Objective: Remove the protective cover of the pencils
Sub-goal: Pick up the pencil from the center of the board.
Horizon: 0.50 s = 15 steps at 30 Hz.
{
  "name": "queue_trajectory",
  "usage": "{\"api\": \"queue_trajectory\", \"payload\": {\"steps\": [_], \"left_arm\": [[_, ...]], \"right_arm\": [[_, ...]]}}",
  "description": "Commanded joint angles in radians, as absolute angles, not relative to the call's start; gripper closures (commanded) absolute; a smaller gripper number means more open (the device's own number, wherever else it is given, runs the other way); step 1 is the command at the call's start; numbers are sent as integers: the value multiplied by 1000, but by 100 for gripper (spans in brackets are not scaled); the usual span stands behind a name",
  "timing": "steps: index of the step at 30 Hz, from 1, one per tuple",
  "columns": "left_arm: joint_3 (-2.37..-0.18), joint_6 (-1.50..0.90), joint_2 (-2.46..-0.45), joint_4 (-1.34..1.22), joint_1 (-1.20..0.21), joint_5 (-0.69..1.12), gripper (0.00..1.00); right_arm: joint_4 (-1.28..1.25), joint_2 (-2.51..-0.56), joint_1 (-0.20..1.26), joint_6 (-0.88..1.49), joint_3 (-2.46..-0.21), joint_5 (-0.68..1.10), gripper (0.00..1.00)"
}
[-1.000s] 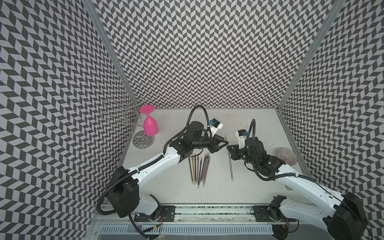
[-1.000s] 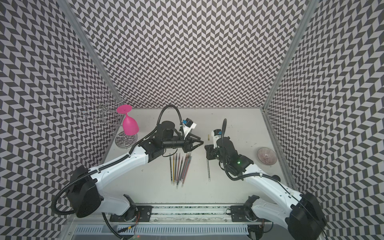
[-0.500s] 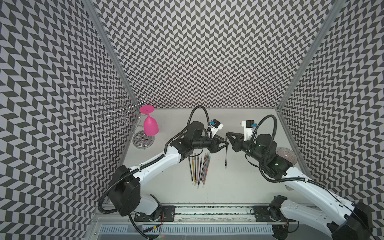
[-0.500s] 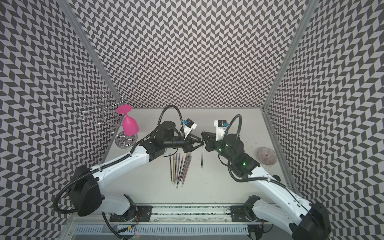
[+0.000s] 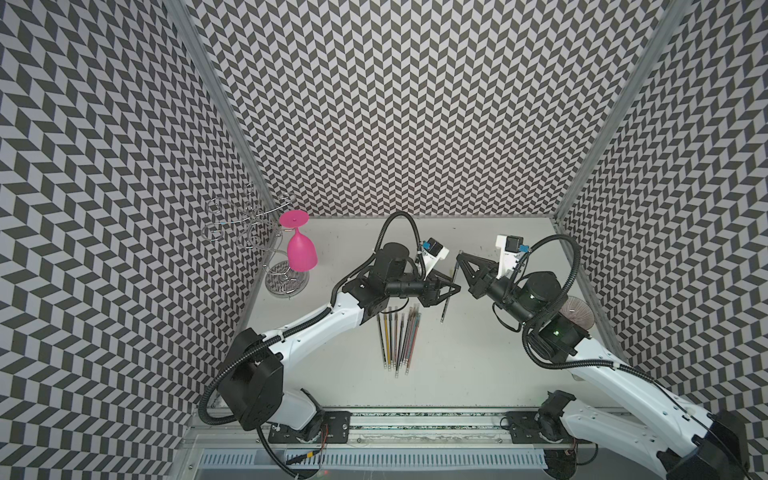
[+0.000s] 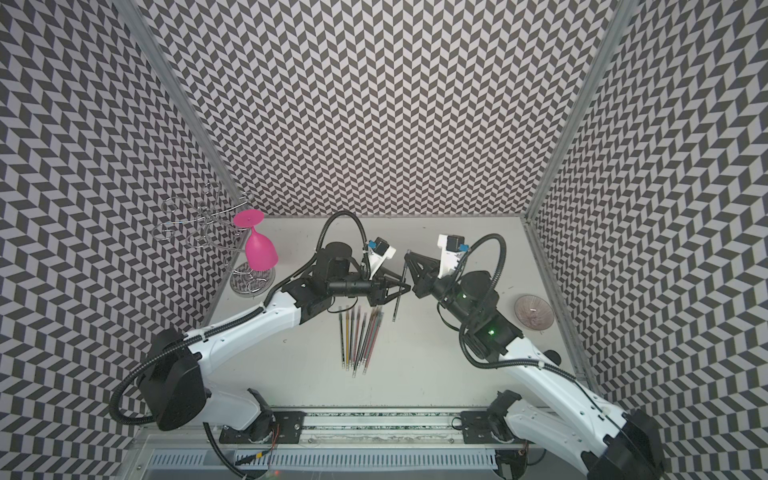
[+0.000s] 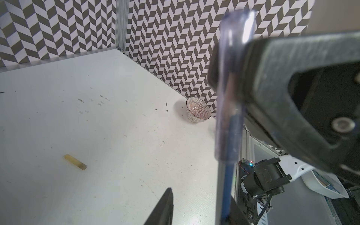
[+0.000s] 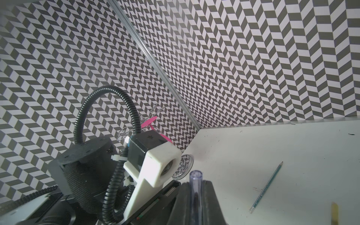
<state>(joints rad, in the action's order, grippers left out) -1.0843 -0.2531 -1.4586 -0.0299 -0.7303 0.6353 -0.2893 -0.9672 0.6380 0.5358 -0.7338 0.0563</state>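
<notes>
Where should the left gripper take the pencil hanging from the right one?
I'd grip the pencil on the bare shaft below its clear cover, jaws closing across it from the left: it hangs down, cover pinched in the right gripper.

Readable text: nothing is showing clearly enough for reading in any view.
Teal pencil (image 8: 266,187): a small pale marking is sitting near its lower end, too blurred for making out.

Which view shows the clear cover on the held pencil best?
Left wrist view: the clear cover runs lengthwise, close though blurred, with the pencil visible inside. Right wrist view shows only its round end. In both top views the pencil is a thin dark line, cover indistinct.
</notes>
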Motion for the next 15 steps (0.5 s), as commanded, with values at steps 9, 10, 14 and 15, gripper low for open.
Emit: {"api": "queue_trajectory", "payload": {"steps": [9,10,14,15], "left_arm": [[-1098,-213,-1460,2,-731,638,67],[-1102,-210,-1465,8,-731,640,69],[-1119,-198,-1488,32,-732,653,83],[-1120,-197,-1490,33,-733,656,89]], "right_arm": [[-330,-983,629,534,-825,-108,100],[-330,-983,627,533,-827,-109,100],[-305,-985,606,528,-845,-118,100],[-295,-987,598,530,-849,-115,100]]}}
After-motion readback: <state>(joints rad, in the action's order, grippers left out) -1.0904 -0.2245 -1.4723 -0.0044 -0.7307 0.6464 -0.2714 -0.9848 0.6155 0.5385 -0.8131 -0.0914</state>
